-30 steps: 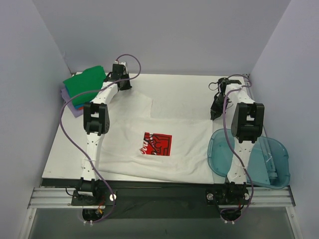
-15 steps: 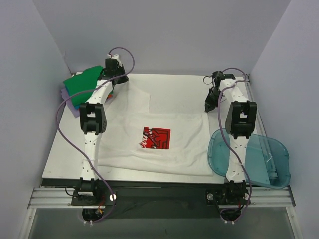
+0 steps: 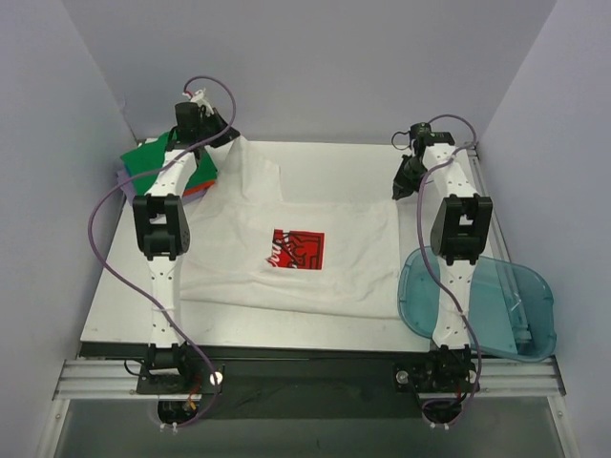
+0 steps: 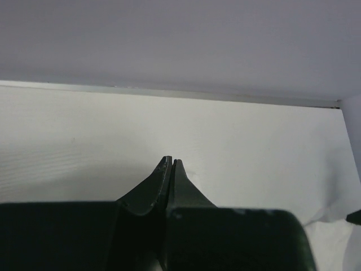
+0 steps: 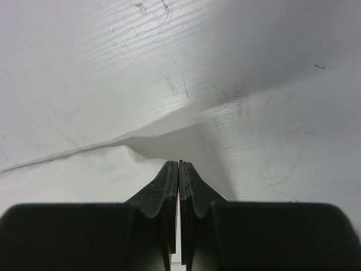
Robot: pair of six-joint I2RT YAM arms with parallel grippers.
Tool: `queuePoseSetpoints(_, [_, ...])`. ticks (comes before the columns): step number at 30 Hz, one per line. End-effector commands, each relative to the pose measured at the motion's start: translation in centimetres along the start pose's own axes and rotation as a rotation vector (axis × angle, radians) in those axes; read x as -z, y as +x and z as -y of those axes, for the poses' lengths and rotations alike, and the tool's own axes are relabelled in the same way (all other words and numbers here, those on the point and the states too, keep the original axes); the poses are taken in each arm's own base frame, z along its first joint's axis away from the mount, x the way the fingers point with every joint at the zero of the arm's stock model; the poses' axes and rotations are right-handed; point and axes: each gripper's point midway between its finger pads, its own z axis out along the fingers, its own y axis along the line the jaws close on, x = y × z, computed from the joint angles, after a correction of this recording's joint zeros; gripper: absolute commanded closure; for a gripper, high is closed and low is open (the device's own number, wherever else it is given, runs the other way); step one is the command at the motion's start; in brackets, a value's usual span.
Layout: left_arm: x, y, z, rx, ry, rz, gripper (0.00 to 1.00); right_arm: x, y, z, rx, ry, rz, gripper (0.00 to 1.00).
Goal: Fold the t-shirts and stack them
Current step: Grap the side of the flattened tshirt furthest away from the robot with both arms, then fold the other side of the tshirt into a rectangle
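Note:
The white t-shirt point(image 3: 239, 272) lies spread face up on the table, its red logo point(image 3: 297, 250) near the middle. My left gripper point(image 3: 222, 137) point(image 4: 171, 160) is at the far left corner, shut on the shirt's far left part, which rises in a peak to it. My right gripper point(image 3: 398, 191) point(image 5: 179, 162) is shut on the shirt's far right corner, and white cloth point(image 5: 73, 175) shows beside its jaws. A stack of folded t-shirts, green point(image 3: 143, 164) on top with red-orange point(image 3: 198, 186) and lavender point(image 3: 118, 177) edges, sits under the left arm.
A translucent blue plastic bin point(image 3: 496, 301) stands at the right front, partly over the table's edge, behind the right arm. Walls close in the table point(image 3: 344, 172) at the back and on both sides. Purple cables loop off both arms.
Both grippers have moved toward the back wall, the left one also leftward over the folded stack. The white shirt has been dragged back with them and its far left part lifted.

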Motion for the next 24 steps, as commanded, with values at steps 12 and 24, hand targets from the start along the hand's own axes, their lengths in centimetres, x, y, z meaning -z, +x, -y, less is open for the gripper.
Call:
queuePoseSetpoints(12, [14.4,-1.8,6.8,-0.06,0.142,0.018,1.0,6.4,3.3,0.7,0.187,-0.068,0.004,1.0])
queuePoseSetpoints(24, [21.8,3.7,3.5,-0.121,-0.121,-0.092,1.0,7.1,8.5,2.1,0.222,-0.048,-0.071,1.0])
